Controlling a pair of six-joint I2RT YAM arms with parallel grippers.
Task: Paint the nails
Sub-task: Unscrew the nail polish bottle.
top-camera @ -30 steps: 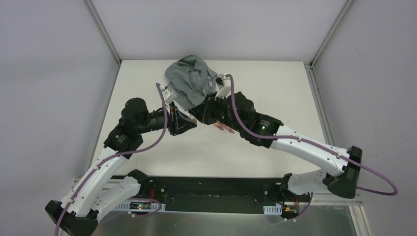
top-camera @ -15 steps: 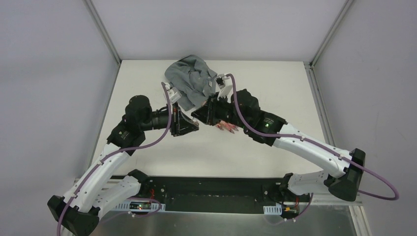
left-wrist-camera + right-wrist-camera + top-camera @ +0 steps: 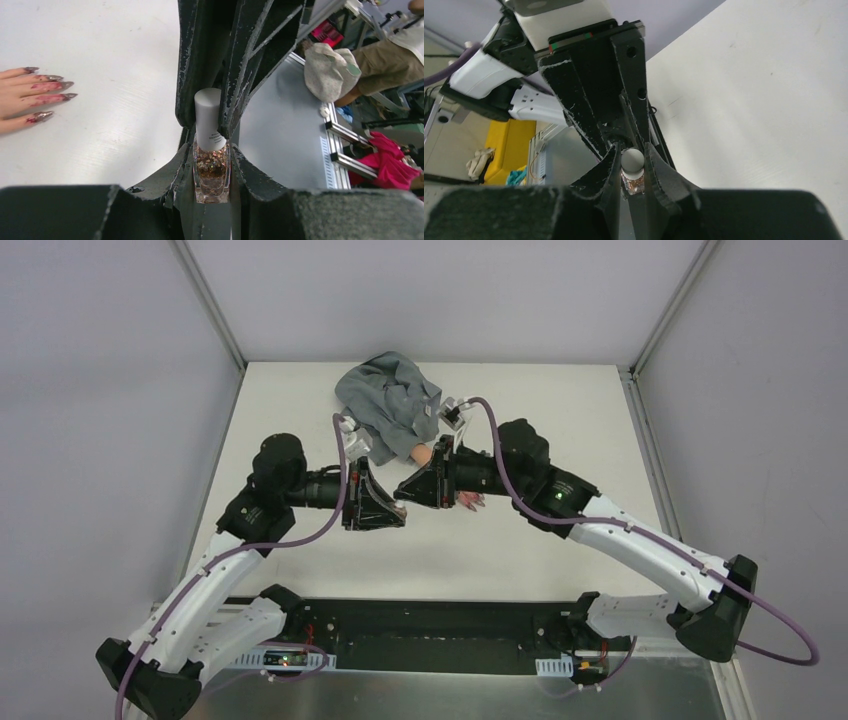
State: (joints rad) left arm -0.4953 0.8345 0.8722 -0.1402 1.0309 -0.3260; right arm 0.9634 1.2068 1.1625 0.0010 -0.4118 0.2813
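Top: both arms reach in to mid-table (image 3: pixel 580 430). The left gripper (image 3: pixel 398 512) and right gripper (image 3: pixel 403 491) meet tip to tip. What's between them is hidden from this angle, so I can't tell their grip from here. The fake hand (image 3: pixel 425 453) lies just behind them, its grey sleeve (image 3: pixel 385 408) bunched toward the far edge. The nails (image 3: pixel 468 502) poke out beside the right gripper, pointing toward the near edge.

Left wrist: the left fingers are clamped narrow on the glass body of a polish bottle (image 3: pixel 212 172) with glittery contents. The right gripper's fingers come in from the opposite side and pinch the white cap (image 3: pixel 208 112). The nails lie on the table off to the left of frame, apart from the bottle, shiny grey-brown, with red smears on the skin behind them.

Right wrist: the right fingers are closed narrow on the cap, with a sliver of bottle below it. The left gripper faces them head-on.
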